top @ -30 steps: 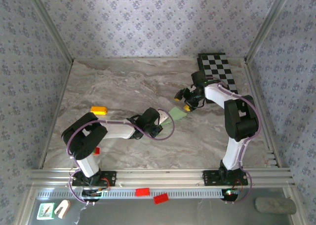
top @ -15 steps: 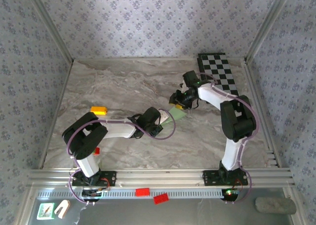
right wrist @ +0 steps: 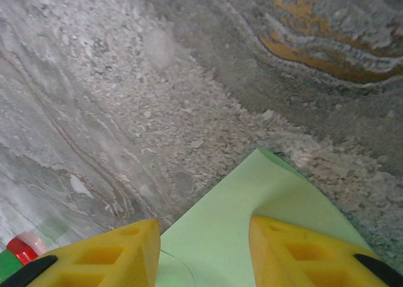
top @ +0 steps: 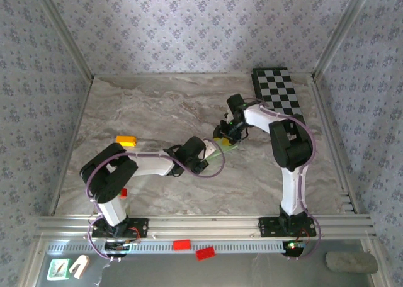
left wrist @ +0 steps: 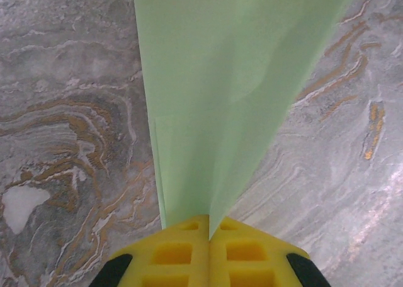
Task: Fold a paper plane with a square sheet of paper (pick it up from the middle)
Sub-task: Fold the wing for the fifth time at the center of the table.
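Green paper sheet (left wrist: 220,98), folded, narrow end pinched tight in left gripper (left wrist: 209,229), likely to anchor it for creasing. It lies mid-table, near-left of the checkered board (top: 280,93). Right gripper (right wrist: 204,240) half open, straddling its far corner, gripping nothing. Marble tabletop (right wrist: 94,79) open beyond the paper's edges.

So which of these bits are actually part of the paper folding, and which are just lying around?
In the job: folded green paper, left gripper pinching it, right gripper open over it.
Lying about: checkered board, yellow block, red blocks.
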